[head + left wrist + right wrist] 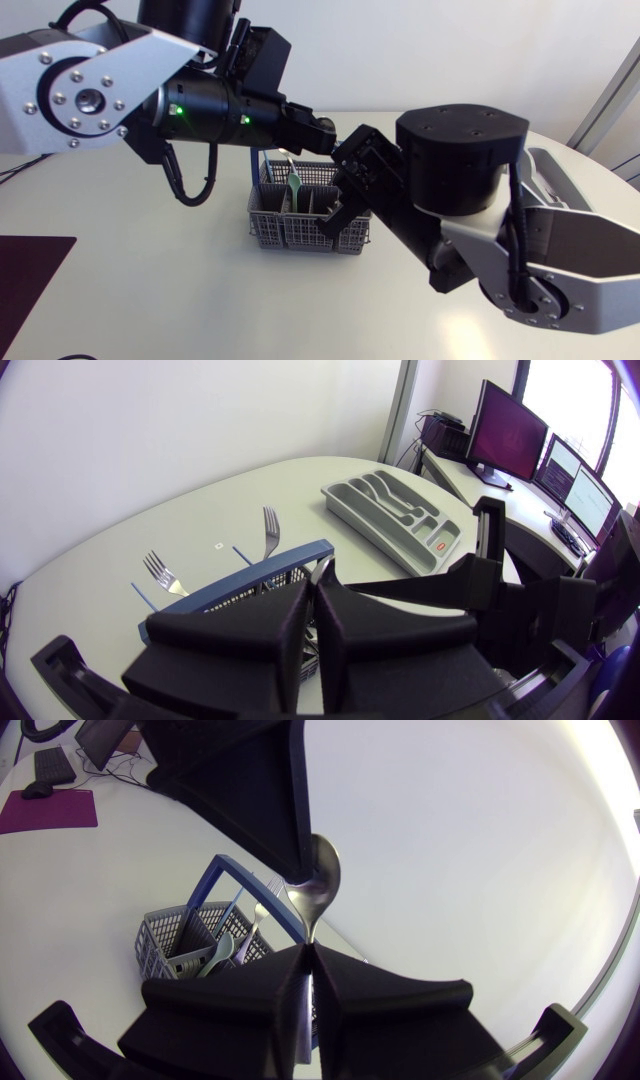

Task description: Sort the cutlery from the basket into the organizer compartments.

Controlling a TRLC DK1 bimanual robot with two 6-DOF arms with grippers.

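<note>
The grey basket (300, 232) with a blue handle (240, 582) stands mid-table and holds a green piece (295, 184) and two forks (269, 528) with tines up. Above it my two grippers meet. My right gripper (305, 948) is shut on the handle of a metal spoon (320, 875), whose bowl points away from it. My left gripper (316, 592) is shut too, its fingertips (292, 815) pinching the spoon's bowl end. In the head view the left gripper (328, 128) and right gripper (346, 168) partly hide the spoon. The grey organizer (395, 512) lies farther off, beyond the basket.
Both arms crowd the space over the basket, the right arm's bulky wrist (460, 160) just right of it. A dark mat (30, 290) lies at the table's front left. Bare tabletop (180, 290) surrounds the basket's front and left side.
</note>
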